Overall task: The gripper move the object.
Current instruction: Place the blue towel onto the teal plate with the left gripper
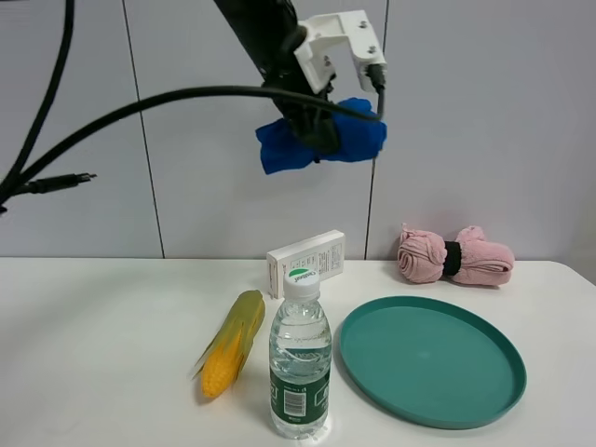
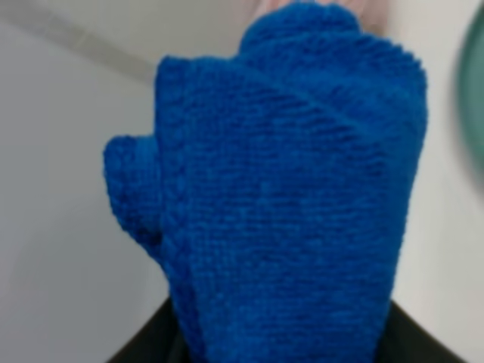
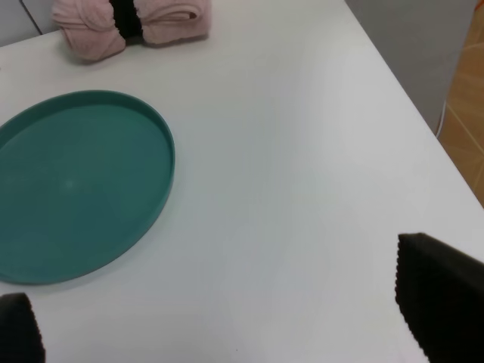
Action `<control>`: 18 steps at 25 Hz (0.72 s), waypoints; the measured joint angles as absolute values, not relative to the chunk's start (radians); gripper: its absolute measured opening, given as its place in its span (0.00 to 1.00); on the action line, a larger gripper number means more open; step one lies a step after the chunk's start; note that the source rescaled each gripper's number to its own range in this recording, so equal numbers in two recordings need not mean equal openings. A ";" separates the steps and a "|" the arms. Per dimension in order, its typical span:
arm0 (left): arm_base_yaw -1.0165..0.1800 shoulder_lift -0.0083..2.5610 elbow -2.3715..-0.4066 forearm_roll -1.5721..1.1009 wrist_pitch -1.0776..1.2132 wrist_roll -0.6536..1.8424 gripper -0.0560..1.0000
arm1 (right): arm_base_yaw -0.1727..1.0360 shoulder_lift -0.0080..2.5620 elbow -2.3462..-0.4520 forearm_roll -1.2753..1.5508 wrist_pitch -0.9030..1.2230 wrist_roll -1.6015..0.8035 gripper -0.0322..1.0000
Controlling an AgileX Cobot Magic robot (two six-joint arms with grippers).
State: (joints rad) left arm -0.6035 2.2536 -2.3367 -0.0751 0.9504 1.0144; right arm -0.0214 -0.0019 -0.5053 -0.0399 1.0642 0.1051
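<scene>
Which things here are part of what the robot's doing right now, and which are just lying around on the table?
In the job:
- blue cloth, held up in the air
- left gripper, shut on it

Lying about, all on the table:
- corn cob
- water bottle
- white box
- teal plate
- pink rolled towel

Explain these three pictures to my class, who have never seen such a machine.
This is a robot with two arms, each ending in a gripper. One picture comes from a high camera; the other two from cameras on the wrists. On the white table are a corn cob, a water bottle, a white box, a teal plate and a rolled pink towel. The left gripper holds a blue cloth up in the air; the right gripper is open and empty.
</scene>
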 joint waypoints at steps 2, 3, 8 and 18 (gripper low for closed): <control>-0.650 2.281 -2.337 -0.065 0.944 1.014 0.05 | -0.021 -0.002 -0.505 -0.040 1.064 0.105 1.00; -0.672 2.300 -2.337 -0.065 0.944 1.014 0.05 | -0.021 -0.002 -0.505 -0.040 1.064 0.105 1.00; -0.753 2.379 -2.337 -0.065 0.935 1.014 0.05 | -0.021 -0.002 -0.505 -0.040 1.064 0.105 1.00; -0.819 2.490 -2.337 -0.129 0.903 1.014 0.05 | -0.021 -0.002 -0.505 -0.040 1.064 0.105 1.00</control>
State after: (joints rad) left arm -0.8186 2.4897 -2.3367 -0.1288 0.9034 1.0137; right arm -0.0214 -0.0019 -0.5053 -0.0399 1.0642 0.1051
